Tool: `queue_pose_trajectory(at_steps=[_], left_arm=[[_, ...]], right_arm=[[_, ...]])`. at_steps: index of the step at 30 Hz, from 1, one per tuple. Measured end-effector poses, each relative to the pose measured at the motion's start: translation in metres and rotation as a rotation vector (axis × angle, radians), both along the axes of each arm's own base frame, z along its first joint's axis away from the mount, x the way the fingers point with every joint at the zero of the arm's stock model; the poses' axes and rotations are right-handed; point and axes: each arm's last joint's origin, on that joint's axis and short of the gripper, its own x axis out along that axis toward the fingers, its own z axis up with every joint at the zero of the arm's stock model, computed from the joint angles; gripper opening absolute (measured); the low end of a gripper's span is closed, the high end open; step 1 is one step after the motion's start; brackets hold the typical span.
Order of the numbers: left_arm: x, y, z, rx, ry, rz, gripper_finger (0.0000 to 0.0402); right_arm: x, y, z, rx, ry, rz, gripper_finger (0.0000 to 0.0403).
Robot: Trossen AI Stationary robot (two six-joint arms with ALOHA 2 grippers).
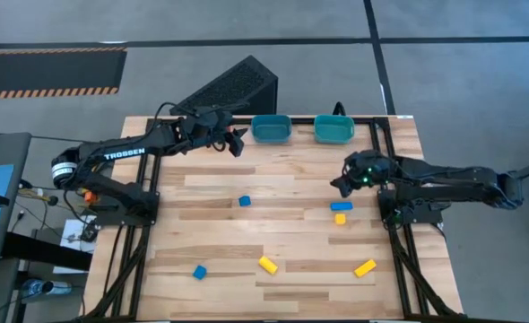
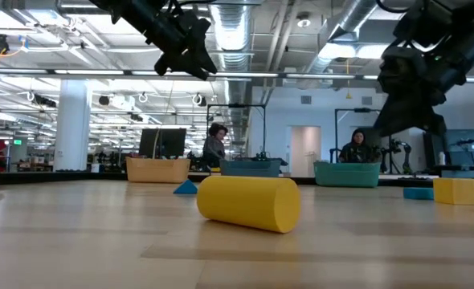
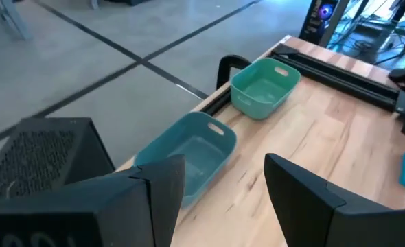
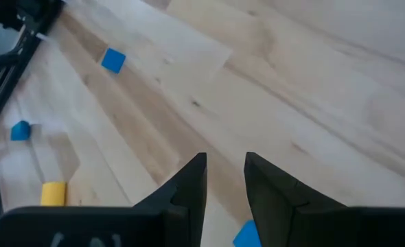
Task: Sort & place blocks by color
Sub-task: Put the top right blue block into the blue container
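Note:
Six small blocks lie flat on the wooden table. They are a blue block (image 1: pixel 245 201), a blue block (image 1: pixel 200 271), a yellow bar (image 1: pixel 267 264), a yellow bar (image 1: pixel 365 267), and a blue bar (image 1: pixel 341 206) close beside a yellow block (image 1: pixel 340 218). No red block shows. My left gripper (image 1: pixel 238 141) hangs open above the table's far side, just left of the blue-teal bin (image 1: pixel 271 128). My right gripper (image 1: pixel 340 185) hovers a little beyond the blue bar, its fingers (image 4: pixel 192 180) slightly apart with nothing between them. The blue bar's corner (image 4: pixel 247 235) shows below them.
A green-teal bin (image 1: pixel 333 129) stands right of the blue-teal one at the far edge; both look empty in the left wrist view (image 3: pixel 261 86). A black slanted box (image 1: pixel 233 88) sits behind the far-left corner. Bare wood (image 1: pixel 282 179) spans the table's middle. People sit in the room beyond (image 2: pixel 214 144).

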Motion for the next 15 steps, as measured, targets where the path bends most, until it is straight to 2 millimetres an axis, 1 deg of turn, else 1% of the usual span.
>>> queue_pose_trajectory(at_steps=[4, 7, 10, 15], left_arm=[[-0.002, 0.002, -0.001, -0.027, -0.004, 0.026, 0.0185], [-0.005, 0.006, -0.004, -0.041, 0.028, 0.049, 0.0185], [-0.006, 0.008, -0.004, -0.060, 0.017, 0.066, 0.0185], [-0.004, 0.002, -0.005, -0.074, 0.012, 0.026, 0.0185]], right_arm=[[0.001, 0.006, 0.000, 0.013, 0.002, 0.064, 0.0125], [0.000, 0.012, -0.003, -0.004, 0.040, 0.162, 0.0140], [-0.003, 0.019, -0.007, 0.000, 0.095, 0.221, 0.0169], [-0.002, 0.031, -0.006, 0.052, 0.087, 0.279, 0.0228]])
